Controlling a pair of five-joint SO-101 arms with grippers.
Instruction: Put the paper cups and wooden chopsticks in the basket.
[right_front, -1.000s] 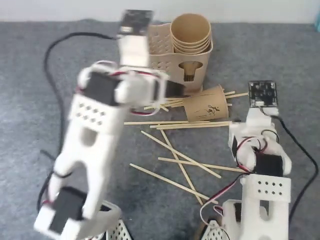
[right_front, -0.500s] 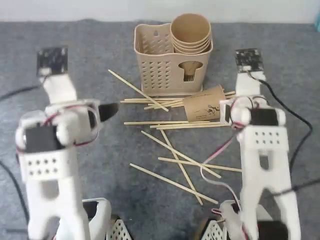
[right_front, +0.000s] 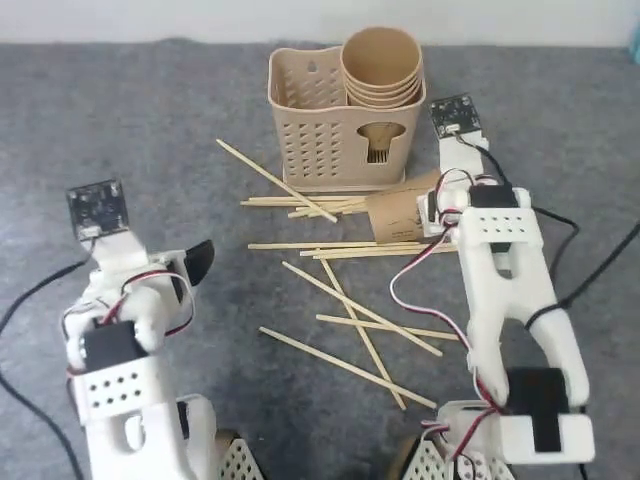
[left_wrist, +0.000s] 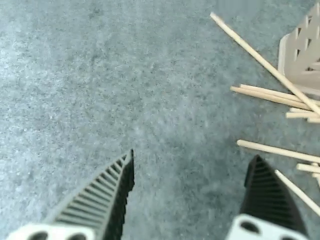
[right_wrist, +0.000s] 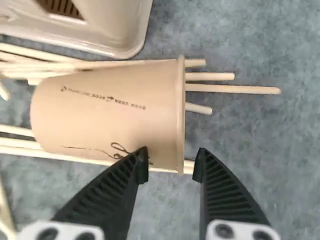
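Loose paper cup (right_wrist: 105, 110) lies on its side right under the right gripper (right_wrist: 171, 157). The gripper's fingers are spread and hold nothing, one tip over the cup wall, the other just past the mouth rim. Cup rests on several chopsticks (right_wrist: 230, 90) that poke out beyond its mouth.

Judged light and thin-walled, so easy to crush or roll. Best hold is likely a gentle pinch across the rim wall. Sticks underneath could get dragged along.

Basket (right_wrist: 115, 25) is near, just beyond the cup from the gripper. Stacked cups (right_front: 382, 60) already sit in one side. The lift has to clear the basket rim.

Left gripper (left_wrist: 194, 159) is wide apart and holds nothing, over bare grey mat (left_wrist: 100, 75), with the nearest sticks off to its basket side. More chopsticks (right_front: 400, 329) are scattered between the arms.
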